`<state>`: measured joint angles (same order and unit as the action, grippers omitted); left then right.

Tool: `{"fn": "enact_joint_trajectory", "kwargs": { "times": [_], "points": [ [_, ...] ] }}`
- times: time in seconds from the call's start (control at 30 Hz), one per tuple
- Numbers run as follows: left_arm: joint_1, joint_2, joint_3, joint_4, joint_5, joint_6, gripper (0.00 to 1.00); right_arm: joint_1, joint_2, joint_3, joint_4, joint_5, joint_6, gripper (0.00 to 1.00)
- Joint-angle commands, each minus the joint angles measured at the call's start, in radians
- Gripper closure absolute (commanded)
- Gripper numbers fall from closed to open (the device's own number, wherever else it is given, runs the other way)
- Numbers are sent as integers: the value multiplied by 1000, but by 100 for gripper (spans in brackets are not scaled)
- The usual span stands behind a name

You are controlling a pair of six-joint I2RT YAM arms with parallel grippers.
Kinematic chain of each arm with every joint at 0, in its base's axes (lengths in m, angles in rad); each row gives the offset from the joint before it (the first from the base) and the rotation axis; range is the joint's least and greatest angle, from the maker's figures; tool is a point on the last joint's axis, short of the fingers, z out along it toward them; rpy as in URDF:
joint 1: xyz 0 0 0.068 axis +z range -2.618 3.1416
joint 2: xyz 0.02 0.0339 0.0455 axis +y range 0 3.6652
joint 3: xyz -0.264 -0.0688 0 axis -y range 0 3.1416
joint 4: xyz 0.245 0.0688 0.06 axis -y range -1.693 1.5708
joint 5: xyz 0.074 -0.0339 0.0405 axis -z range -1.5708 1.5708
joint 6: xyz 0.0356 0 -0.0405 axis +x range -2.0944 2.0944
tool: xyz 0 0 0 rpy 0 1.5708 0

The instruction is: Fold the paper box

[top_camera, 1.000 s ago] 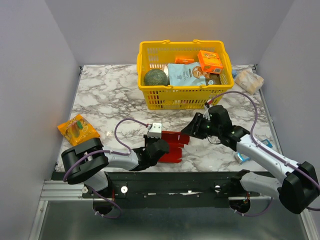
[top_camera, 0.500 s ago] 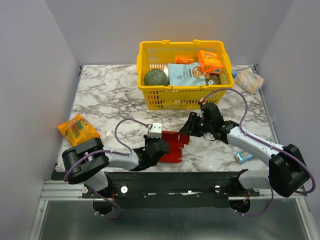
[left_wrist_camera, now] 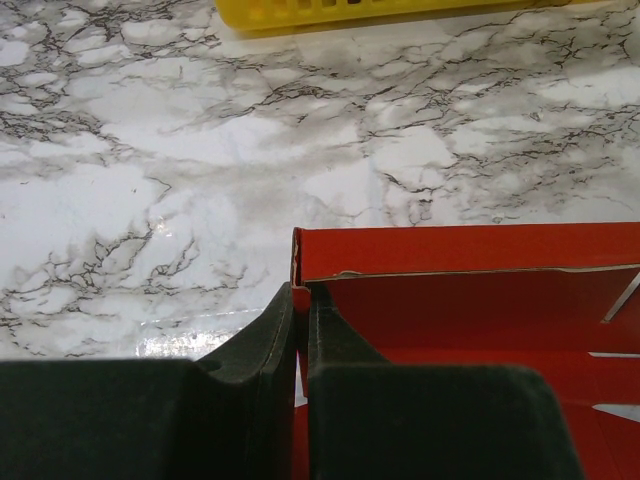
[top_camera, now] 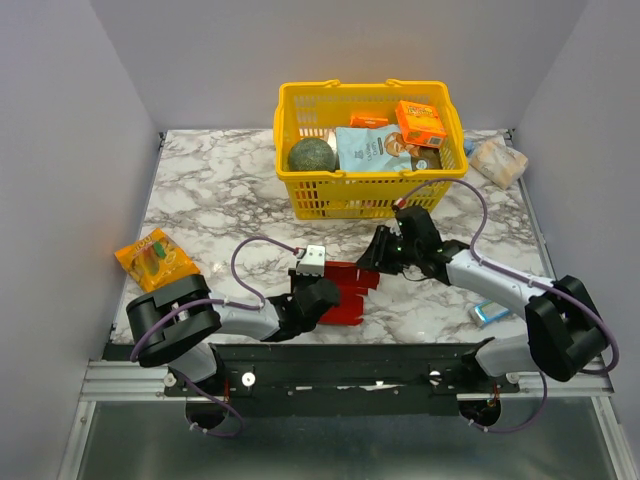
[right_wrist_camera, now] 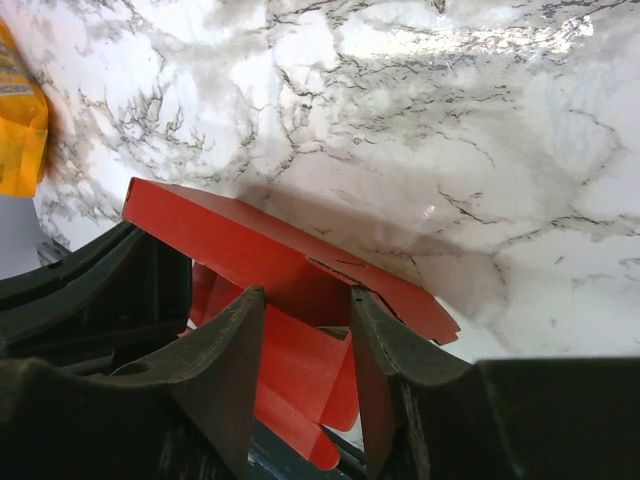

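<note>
At the far left an orange snack packet (top_camera: 155,258) lies on the marble table (top_camera: 210,190), well apart from the work. The left gripper (left_wrist_camera: 300,300) is pinched tight on the left end wall of the paper box (top_camera: 348,290), which sits half-formed on the table near its front edge, on the near side of the yellow basket (top_camera: 300,200). Further right, the right gripper (right_wrist_camera: 305,305) has its fingers spread, straddling a raised red panel without clamping it (the wrist view shows this best). The step in hand looks to be creasing that right-hand panel. To do it well, the left pinch should act as the anchor. The right should close low, near the crease, and fold slowly, so the thin card bends on its line rather than buckling.
</note>
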<state>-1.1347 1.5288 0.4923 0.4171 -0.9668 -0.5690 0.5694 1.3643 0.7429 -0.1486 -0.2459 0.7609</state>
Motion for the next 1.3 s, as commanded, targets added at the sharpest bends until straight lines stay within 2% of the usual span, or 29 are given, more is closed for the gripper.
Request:
{"fn": "enact_joint_trajectory", "kwargs": {
  "times": [0.0,0.3,0.47,0.83,1.03,1.1,1.27],
  "points": [
    [-10,22,-5,-24,-36,-2,100,6,41,13,56,-58,34,53],
    [-30,21,-6,-21,-65,-6,100,6,58,-22,139,-133,135,52],
    [-57,24,-3,-27,-101,-23,100,6,102,-48,240,-194,208,53],
    [-126,39,22,-81,-183,-88,100,6,107,-117,365,-227,316,55],
    [-174,42,22,-132,-251,-143,100,6,124,-122,399,-247,350,61],
    [-186,47,28,-161,-271,-192,100,6,128,-134,429,-251,374,66],
    [-208,57,57,-300,-323,-302,100,6,140,-163,489,-256,431,74]
  ]
}}
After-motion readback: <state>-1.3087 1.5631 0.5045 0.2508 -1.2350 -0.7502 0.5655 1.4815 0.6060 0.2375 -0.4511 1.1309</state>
